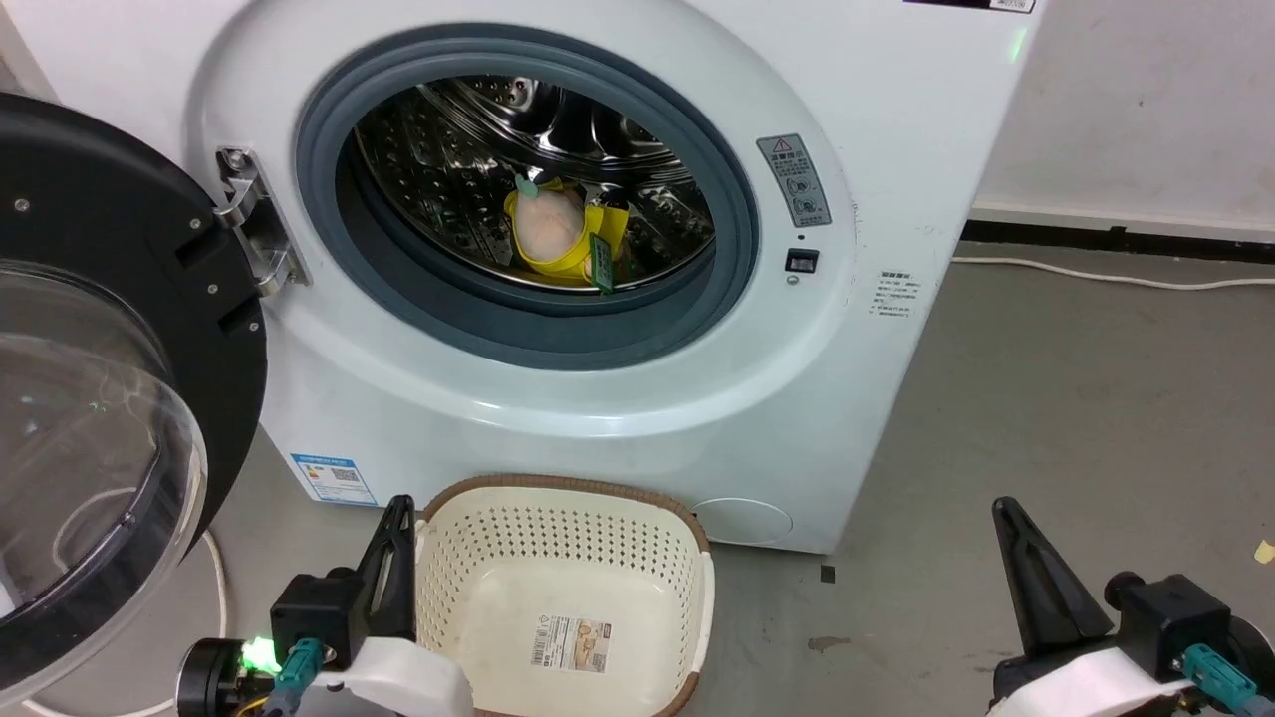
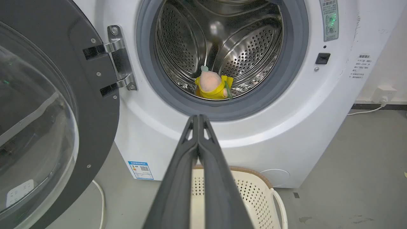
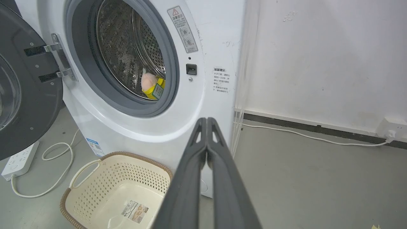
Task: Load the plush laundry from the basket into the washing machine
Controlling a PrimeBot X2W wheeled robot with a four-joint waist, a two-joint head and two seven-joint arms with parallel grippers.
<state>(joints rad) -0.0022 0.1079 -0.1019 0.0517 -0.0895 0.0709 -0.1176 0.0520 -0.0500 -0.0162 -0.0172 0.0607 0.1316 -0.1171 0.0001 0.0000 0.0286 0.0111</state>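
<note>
The plush laundry point(image 1: 554, 235) point(image 2: 210, 84) point(image 3: 150, 84), peach head in a yellow wrap with a green tag, lies inside the steel drum of the white washing machine point(image 1: 857, 329) point(image 2: 302, 121) point(image 3: 210, 105). The cream basket point(image 1: 558, 518) point(image 2: 254, 194) point(image 3: 105, 178) stands on the floor before the washer, with just a sticker label on its bottom. My left gripper point(image 1: 398, 503) point(image 2: 197, 117) is shut with nothing in it, beside the basket's left rim. Low at the right, over the floor, my right gripper point(image 1: 1001, 508) point(image 3: 206, 120) is shut with nothing in it.
The black-rimmed glass door point(image 1: 110, 378) point(image 2: 47, 111) point(image 3: 19, 95) hangs open at the left. A white power strip point(image 3: 19, 160) and looped cable point(image 3: 60, 165) lie on the floor under it. Another cable point(image 3: 318, 138) runs along the right wall to a socket point(image 3: 392, 125).
</note>
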